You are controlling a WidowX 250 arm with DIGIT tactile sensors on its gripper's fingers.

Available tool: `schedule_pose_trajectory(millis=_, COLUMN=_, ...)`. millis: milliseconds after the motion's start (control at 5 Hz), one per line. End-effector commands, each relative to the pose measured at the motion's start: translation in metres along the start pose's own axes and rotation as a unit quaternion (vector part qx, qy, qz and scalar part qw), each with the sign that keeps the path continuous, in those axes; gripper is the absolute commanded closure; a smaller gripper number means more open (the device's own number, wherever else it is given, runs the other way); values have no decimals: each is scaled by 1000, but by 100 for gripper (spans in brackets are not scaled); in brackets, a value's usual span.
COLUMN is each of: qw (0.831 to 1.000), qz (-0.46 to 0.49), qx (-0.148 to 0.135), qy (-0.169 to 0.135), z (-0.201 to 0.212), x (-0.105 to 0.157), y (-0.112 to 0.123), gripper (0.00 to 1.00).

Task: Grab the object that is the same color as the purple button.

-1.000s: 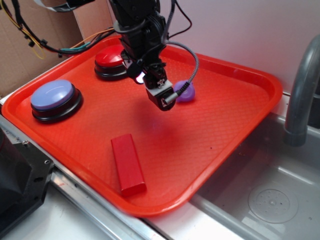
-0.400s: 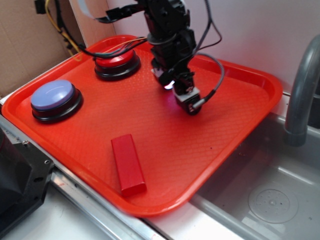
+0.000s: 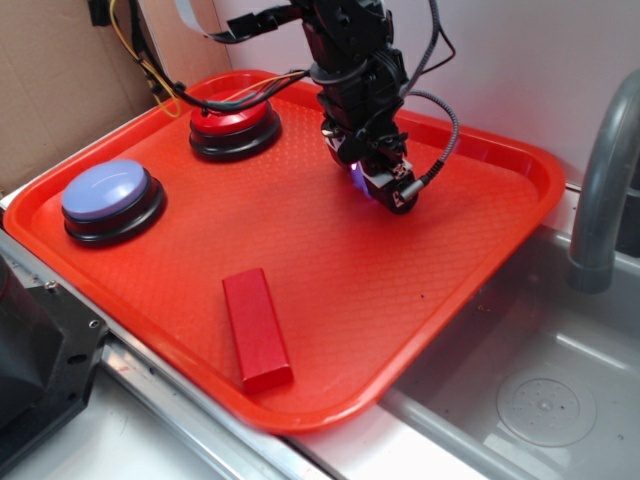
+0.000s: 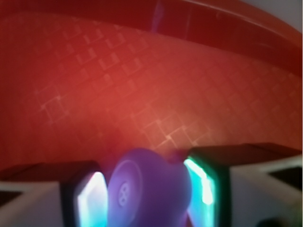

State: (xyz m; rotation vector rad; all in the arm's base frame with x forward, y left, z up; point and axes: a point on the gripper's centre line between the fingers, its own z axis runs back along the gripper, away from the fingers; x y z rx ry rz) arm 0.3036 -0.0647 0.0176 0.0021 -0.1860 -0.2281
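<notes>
Counting the contents of one red tray (image 3: 480, 260): two domed buttons on black round bases, one red block, one small purple piece, one gripper. The purple button (image 3: 104, 192), lavender-blue, sits near the tray's left edge; the red button (image 3: 235, 122) sits at the far left corner, well apart from it. The block (image 3: 256, 328), a red rectangular bar, lies flat near the front rim. The gripper (image 3: 383, 184) stands low over the tray's far middle, a violet glow showing at its tip; in the exterior view the arm hides part of the piece. In the wrist view the piece (image 4: 149, 189) sits between the two fingers (image 4: 90, 201), just above or on the tray's patterned floor, which of the two cannot be told. It is purple, rounded, smooth plastic, with a flat circular face turned to the left finger and a small pale mark at the centre of that face. The jaws stand narrow, one finger close on each side of the piece; whether they press it cannot be told from the blurred picture. One grey faucet (image 3: 605, 180) rises at the right over one steel sink (image 3: 540, 400).
</notes>
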Motion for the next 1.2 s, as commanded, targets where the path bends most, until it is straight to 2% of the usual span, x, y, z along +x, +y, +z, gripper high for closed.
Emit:
schedule_pose_trajectory(millis=0, qw=1000, qz=12, qx=-8, qy=-1, z=77, x=-37, y=-23, gripper=100)
schedule_pose_trajectory(millis=200, qw=992, qz=124, qx=-7, qy=23, z=136, x=-73, y=-11, gripper=100)
schedule_pose_trajectory(millis=400, qw=977, qz=212, qx=18, qy=18, z=180, x=-88, y=10, gripper=100)
schedule_pose_trajectory(millis=600, qw=968, qz=247, qx=32, qy=13, z=196, x=-86, y=36, gripper=100)
schedule_pose_trajectory(millis=800, qw=963, qz=264, qx=43, qy=24, z=200, x=-76, y=58, gripper=100)
schedule_pose_trajectory(millis=1000, qw=965, qz=256, qx=24, qy=42, z=183, x=-69, y=69, gripper=100)
